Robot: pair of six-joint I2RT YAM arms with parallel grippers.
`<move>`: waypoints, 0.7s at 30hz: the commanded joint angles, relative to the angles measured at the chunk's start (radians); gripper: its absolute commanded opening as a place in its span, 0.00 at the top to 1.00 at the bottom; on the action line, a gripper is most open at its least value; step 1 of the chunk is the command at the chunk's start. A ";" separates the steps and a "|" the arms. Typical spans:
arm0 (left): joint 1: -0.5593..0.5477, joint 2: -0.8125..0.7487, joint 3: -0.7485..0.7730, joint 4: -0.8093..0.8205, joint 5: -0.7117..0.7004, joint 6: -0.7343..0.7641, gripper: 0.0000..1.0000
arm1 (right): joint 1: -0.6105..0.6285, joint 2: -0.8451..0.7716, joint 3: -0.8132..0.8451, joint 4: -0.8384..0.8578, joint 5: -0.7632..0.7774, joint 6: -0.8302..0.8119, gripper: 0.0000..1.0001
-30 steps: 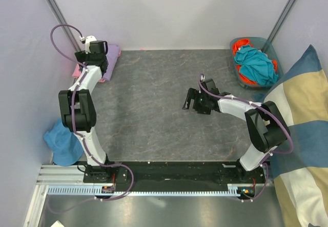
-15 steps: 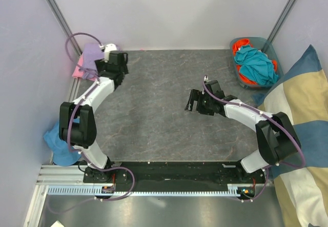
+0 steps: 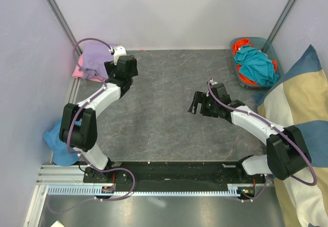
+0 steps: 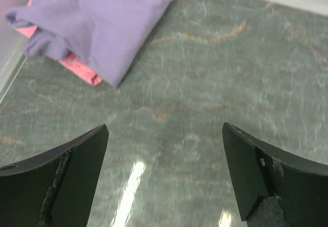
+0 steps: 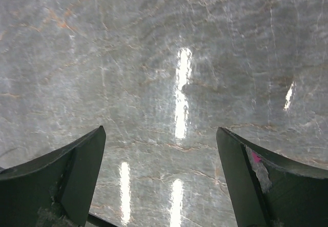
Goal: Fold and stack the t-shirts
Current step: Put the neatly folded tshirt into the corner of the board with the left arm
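Note:
The t-shirts lie stacked in the table's far left corner, the folded lavender one (image 3: 95, 57) (image 4: 102, 17) on top of the pink one (image 3: 77, 72) (image 4: 77, 67), whose edge peeks out underneath. My left gripper (image 3: 123, 68) (image 4: 165, 135) hovers just right of the stack, open, with only bare table between its fingers. My right gripper (image 3: 193, 105) (image 5: 160, 135) is open over the grey marbled table (image 3: 154, 99), right of centre, holding nothing.
A teal basket (image 3: 270, 47) of teal and orange clothes stands at the far right corner. A big striped cushion (image 3: 300, 119) leans along the right side. A blue cloth (image 3: 61, 140) lies off the table's left edge. Walls close in on three sides.
My left gripper has drawn back to the right off the stack, uncovering the lavender shirt. My right arm has shifted slightly right and nearer. Both grippers have stayed open.

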 commanded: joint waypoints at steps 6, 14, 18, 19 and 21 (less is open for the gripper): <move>0.145 0.322 0.306 0.211 0.066 0.081 0.00 | 0.004 0.097 0.027 0.005 0.004 -0.044 0.02; 0.250 0.469 0.429 0.187 0.091 0.042 0.00 | 0.004 0.164 0.047 0.013 -0.005 -0.041 0.02; 0.291 0.489 0.419 0.196 0.036 0.044 0.00 | 0.004 0.180 0.047 0.015 -0.012 -0.044 0.02; 0.300 0.492 0.420 0.197 0.033 0.044 0.00 | 0.005 0.181 0.047 0.015 -0.012 -0.044 0.02; 0.316 0.510 0.426 0.197 0.025 0.041 0.00 | 0.004 0.178 0.046 0.010 -0.012 -0.045 0.02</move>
